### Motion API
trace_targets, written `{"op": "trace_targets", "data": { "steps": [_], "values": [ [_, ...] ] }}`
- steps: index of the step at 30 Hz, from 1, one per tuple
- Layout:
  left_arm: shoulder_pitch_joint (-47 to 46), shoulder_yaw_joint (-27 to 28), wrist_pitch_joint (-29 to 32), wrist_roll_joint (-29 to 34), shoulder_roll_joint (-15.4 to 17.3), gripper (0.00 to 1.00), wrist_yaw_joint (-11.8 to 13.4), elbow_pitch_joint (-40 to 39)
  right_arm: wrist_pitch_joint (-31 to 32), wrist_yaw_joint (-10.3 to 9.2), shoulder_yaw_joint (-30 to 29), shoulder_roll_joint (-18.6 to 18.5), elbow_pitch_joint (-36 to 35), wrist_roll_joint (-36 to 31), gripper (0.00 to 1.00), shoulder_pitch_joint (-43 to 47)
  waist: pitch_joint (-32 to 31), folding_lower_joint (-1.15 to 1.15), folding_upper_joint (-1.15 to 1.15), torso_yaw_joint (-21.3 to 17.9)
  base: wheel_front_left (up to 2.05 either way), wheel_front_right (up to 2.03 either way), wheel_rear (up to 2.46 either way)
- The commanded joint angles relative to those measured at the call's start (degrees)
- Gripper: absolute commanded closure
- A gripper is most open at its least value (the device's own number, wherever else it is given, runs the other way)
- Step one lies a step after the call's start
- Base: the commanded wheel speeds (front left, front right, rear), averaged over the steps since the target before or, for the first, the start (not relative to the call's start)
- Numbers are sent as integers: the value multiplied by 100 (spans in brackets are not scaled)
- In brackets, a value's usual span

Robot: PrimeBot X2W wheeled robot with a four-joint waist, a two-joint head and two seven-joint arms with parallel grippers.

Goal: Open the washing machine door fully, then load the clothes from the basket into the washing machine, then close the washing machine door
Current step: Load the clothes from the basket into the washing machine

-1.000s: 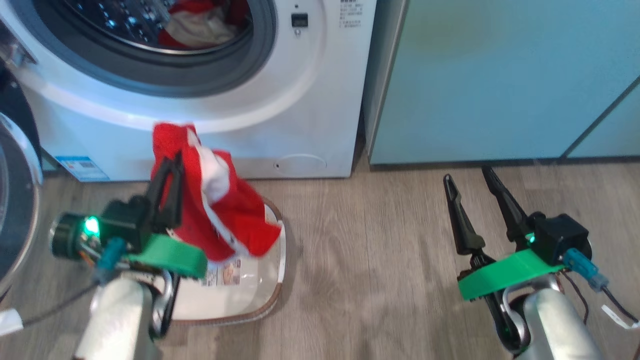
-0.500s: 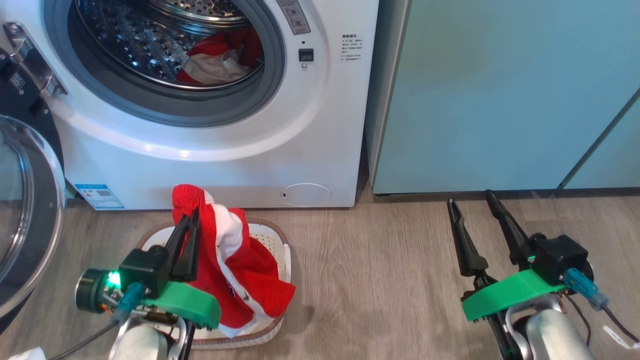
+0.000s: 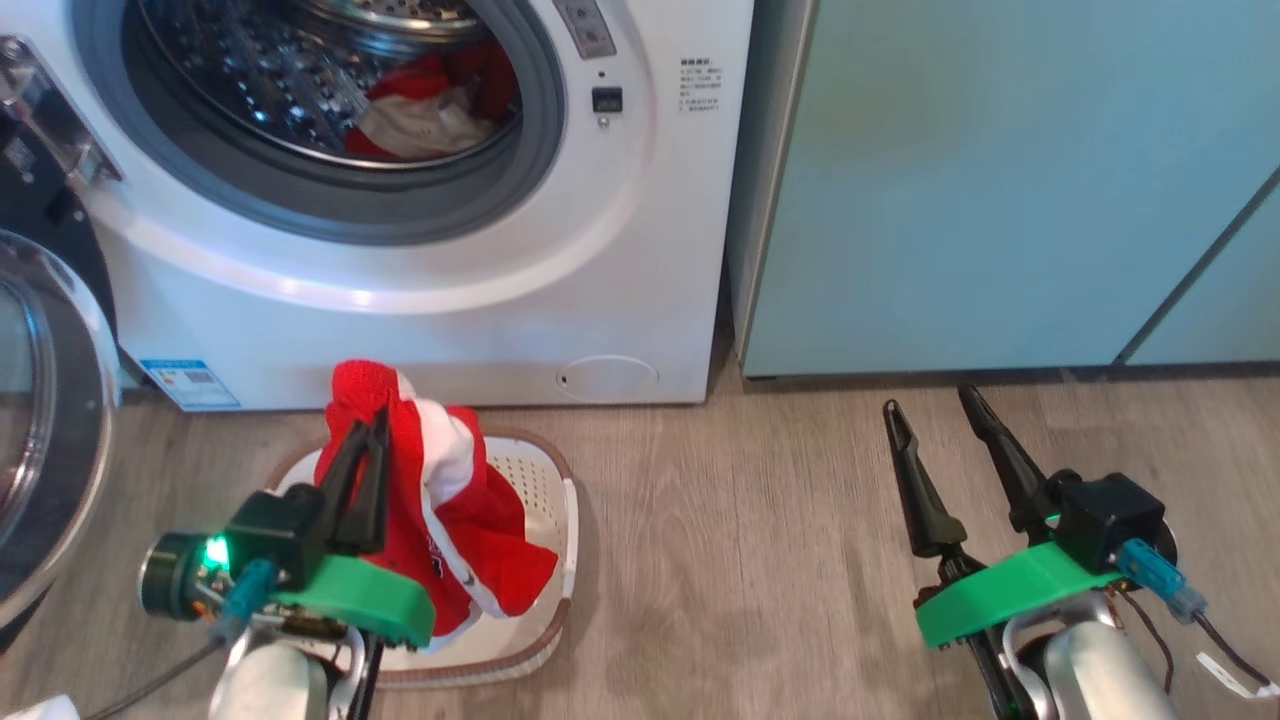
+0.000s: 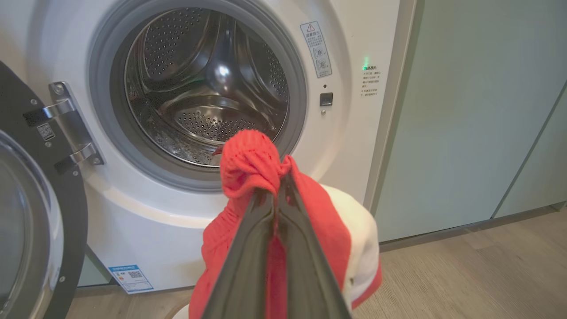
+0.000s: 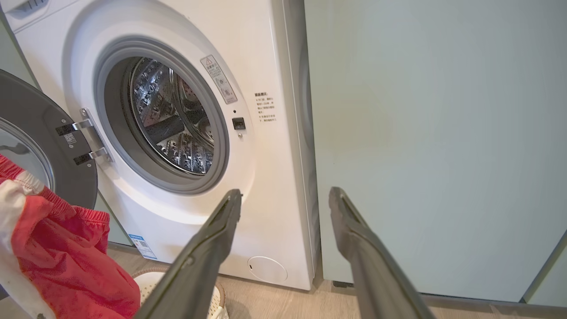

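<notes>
Clothes [image 3: 440,500]: red garment pinched between the clamped jaws of left gripper [image 3: 370,425], hanging over basket [image 3: 545,480] in front of washing machine [image 3: 620,250], likely for loading; washing machine door [image 4: 73,230] swung wide at its left. Right gripper [image 3: 928,398]: jaws apart, empty

Pale teal cabinets [image 3: 1000,180], grey wood-look floor [image 3: 740,560].
</notes>
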Motion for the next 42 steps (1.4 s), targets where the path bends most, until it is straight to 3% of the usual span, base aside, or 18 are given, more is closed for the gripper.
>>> {"op": "trace_targets", "data": {
  "steps": [1, 9, 16, 26, 34, 42],
  "values": [
    [-320, 253, -54, 64, -5, 100, -28, -261, -37, 0, 153, -3, -203, -1, 0, -170, 110, 1, 0, -38, 0, 0, 0],
    [-1055, 578, -54, 118, 172, 100, -145, -353, -37, 0, 228, -3, -255, -37, 0, -350, 789, 1, 0, -223, 0, 0, 0],
    [-2235, 959, -55, 42, 496, 100, -273, -259, -37, 0, 356, -3, -386, -21, 0, -672, 1729, 1, 0, -462, 0, 0, 0],
    [-4628, 1472, -55, -105, 1409, 100, -483, 344, -37, 0, 604, -3, -560, 167, 0, -1208, 3082, 1, 0, -922, 0, 0, 0],
    [-6196, 958, 43, -84, 2206, 100, -591, 1464, -37, 0, 714, -3, -656, 403, 0, -1460, 3867, 1, 0, -1210, 0, 0, 0],
    [-8001, -485, 522, -550, 3304, 100, -607, 2477, -37, 0, 1057, -3, -667, 705, 0, -1645, 4531, 1, 0, -1536, 0, 0, 0]
  ]
}}
